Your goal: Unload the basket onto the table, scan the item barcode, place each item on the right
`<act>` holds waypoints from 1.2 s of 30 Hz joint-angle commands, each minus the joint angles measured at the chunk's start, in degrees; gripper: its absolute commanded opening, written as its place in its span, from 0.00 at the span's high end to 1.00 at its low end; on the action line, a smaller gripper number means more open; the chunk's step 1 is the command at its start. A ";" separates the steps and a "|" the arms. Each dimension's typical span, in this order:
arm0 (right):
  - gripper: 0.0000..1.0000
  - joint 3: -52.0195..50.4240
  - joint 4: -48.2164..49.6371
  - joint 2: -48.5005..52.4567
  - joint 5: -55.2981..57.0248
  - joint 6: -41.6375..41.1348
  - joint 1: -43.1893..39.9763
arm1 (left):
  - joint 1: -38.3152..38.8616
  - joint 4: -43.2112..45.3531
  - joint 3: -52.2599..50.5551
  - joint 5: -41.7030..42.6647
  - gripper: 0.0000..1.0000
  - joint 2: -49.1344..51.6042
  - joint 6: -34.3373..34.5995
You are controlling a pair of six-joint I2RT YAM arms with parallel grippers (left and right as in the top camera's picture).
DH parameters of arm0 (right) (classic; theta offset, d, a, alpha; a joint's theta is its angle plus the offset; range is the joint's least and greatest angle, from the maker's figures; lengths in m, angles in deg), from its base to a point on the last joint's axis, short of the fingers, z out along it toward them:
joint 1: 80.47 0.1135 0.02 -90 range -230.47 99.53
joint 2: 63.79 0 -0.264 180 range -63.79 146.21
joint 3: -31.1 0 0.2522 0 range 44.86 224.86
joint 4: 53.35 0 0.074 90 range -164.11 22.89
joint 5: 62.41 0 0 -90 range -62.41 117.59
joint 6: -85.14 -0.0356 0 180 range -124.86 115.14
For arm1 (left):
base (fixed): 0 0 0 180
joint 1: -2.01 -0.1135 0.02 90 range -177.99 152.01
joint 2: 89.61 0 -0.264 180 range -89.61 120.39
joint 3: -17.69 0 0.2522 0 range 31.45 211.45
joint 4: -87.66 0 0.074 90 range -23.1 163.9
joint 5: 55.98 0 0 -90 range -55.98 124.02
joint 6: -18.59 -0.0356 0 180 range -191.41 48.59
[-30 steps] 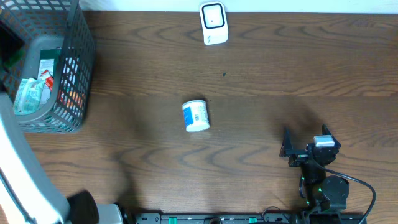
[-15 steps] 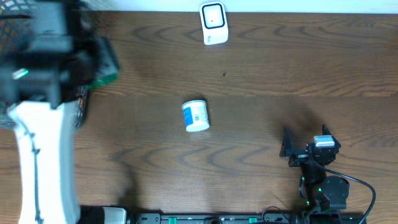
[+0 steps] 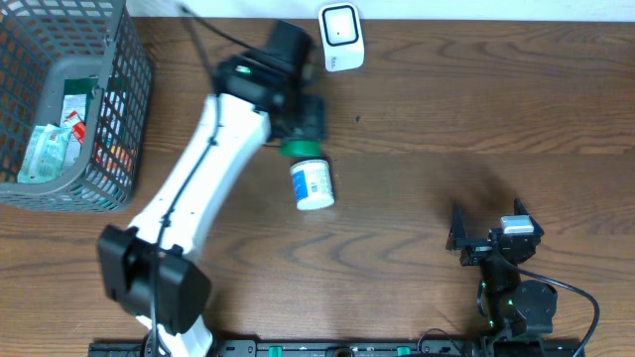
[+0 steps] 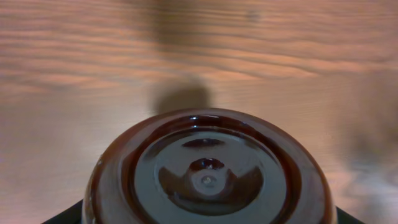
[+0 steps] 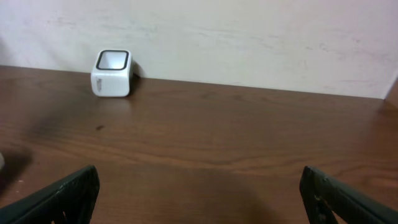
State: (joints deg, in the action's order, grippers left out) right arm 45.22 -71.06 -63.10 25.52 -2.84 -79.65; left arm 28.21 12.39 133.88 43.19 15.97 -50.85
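Left arm (image 3: 203,174) stretched diagonally, tool (image 3: 301,124) gripping bottle (image 4: 208,171) near scanner (image 3: 340,38).

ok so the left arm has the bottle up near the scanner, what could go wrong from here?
1. The bottle hangs close beside the tub; a swing could knock it.
2. Only the bottle's base shows in the wrist view, so its barcode may not face the scanner.

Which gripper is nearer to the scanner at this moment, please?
Left. The left gripper, holding a bottle, hovers close in front of the scanner; the right gripper sits open farther away on the right side.
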 commanded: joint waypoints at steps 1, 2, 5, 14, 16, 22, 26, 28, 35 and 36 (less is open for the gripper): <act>0.01 -0.04 -0.20 -0.31 0.11 -0.70 0.35 | 6.08 3.17 0.74 2.62 0.41 3.34 3.48; 0.01 -0.04 -0.20 -0.31 0.11 -0.70 0.35 | 7.48 4.35 0.74 2.62 0.41 4.22 4.04; 0.01 -0.04 -0.20 -0.28 0.11 -0.70 0.35 | 11.67 8.35 0.74 2.34 0.41 7.34 6.58; 0.01 -0.04 -0.20 -0.31 0.11 -0.70 0.35 | 20.02 14.38 0.74 -8.96 0.40 18.08 11.32; 0.01 -0.04 -0.20 -0.28 0.11 -0.70 0.35 | 20.39 14.78 0.74 -11.96 0.40 19.87 11.74; 0.01 -0.04 -0.20 -0.31 0.11 -0.70 0.35 | 20.39 15.15 0.74 -12.24 0.24 23.30 11.69; 0.01 -0.04 -0.20 -0.31 0.11 -0.70 0.35 | 20.37 15.19 0.96 -12.24 0.13 22.86 11.65; 0.01 -0.04 -0.20 -0.28 0.11 -0.70 0.35 | 20.39 15.15 1.49 -12.22 0.08 22.49 11.26; 0.01 -0.04 -0.20 -0.31 0.11 -0.70 0.35 | 20.39 15.61 2.62 -12.28 0.04 18.29 9.73; 0.01 -0.04 -0.20 -0.28 0.11 -0.70 0.35 | 20.39 15.65 2.62 -12.28 0.04 17.84 9.73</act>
State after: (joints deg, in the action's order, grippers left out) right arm 45.22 -71.06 -63.10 25.52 -2.84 -79.65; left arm 48.67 27.90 134.25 32.11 38.29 -40.12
